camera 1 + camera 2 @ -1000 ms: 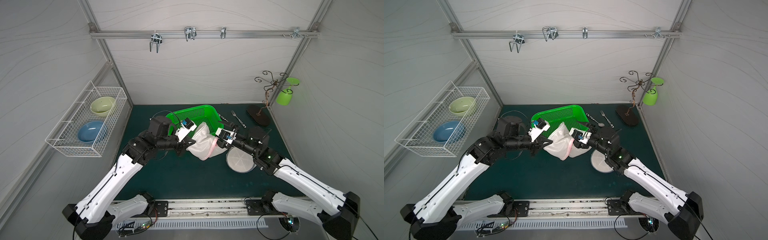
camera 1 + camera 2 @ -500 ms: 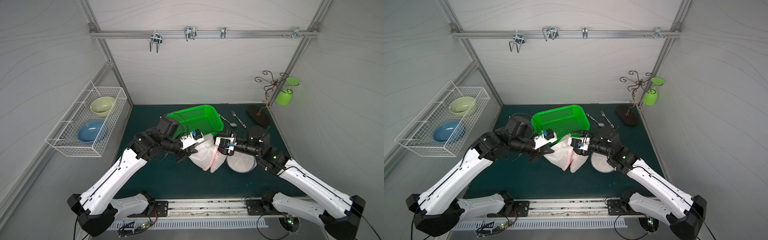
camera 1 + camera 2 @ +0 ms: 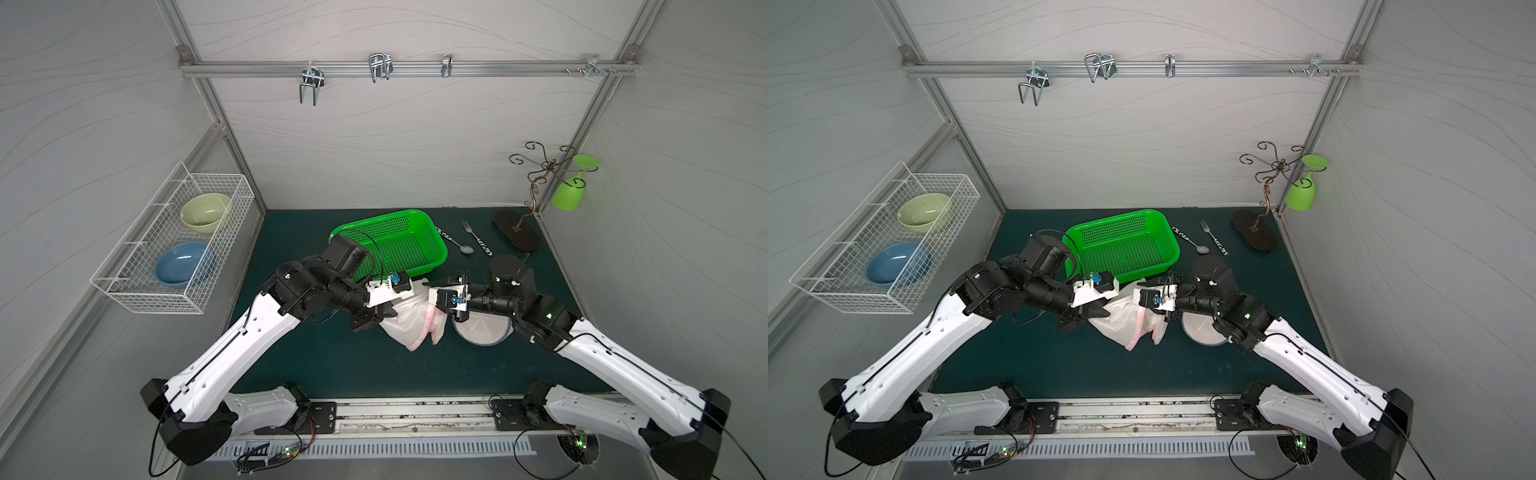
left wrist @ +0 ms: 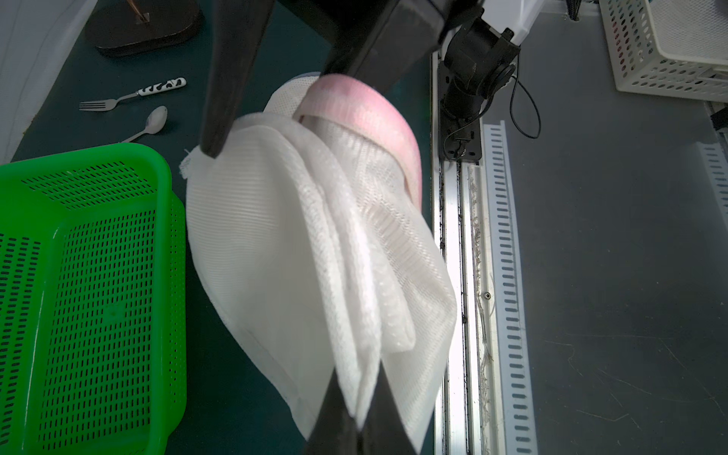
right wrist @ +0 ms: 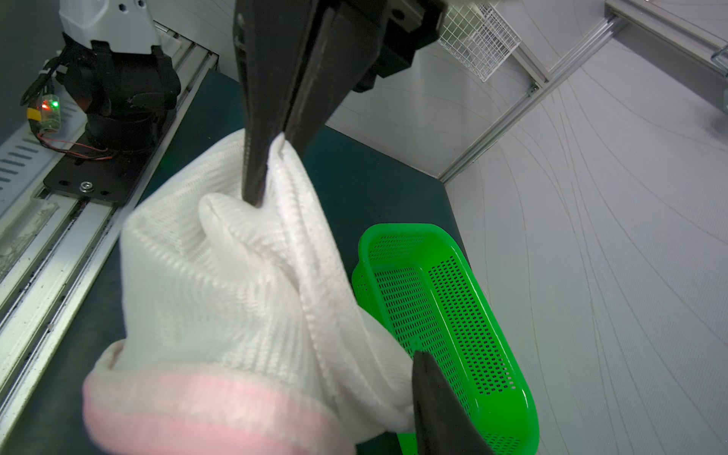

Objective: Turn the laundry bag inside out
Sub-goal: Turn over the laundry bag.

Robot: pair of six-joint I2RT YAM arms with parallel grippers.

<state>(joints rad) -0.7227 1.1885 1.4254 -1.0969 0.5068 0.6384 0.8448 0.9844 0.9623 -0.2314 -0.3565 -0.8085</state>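
Note:
The laundry bag [image 3: 409, 328] [image 3: 1125, 320] is white mesh with a pink rim. It hangs bunched between my two grippers, just in front of the green basket. My left gripper [image 3: 385, 314] [image 4: 358, 394] is shut on a fold of the white mesh [image 4: 295, 236]. My right gripper [image 3: 432, 302] [image 4: 275, 114] faces it from the other side with its jaws apart. The pink rim [image 4: 366, 106] loops over one of its fingers, and the other finger [image 5: 433, 394] lies outside against the mesh [image 5: 220, 283].
A green perforated basket [image 3: 395, 245] stands behind the bag. A spoon [image 3: 457, 245] and a fork [image 3: 476, 239] lie to its right. A round mesh disc [image 3: 482, 330] lies under my right arm. A hook stand [image 3: 515, 232] holds a green glass. A wire rack [image 3: 174, 241] with bowls hangs on the left wall.
Both grippers have carried the bag away from the basket toward the front rail. The right gripper's jaws have narrowed around the rim end. The left gripper has stayed shut on the mesh.

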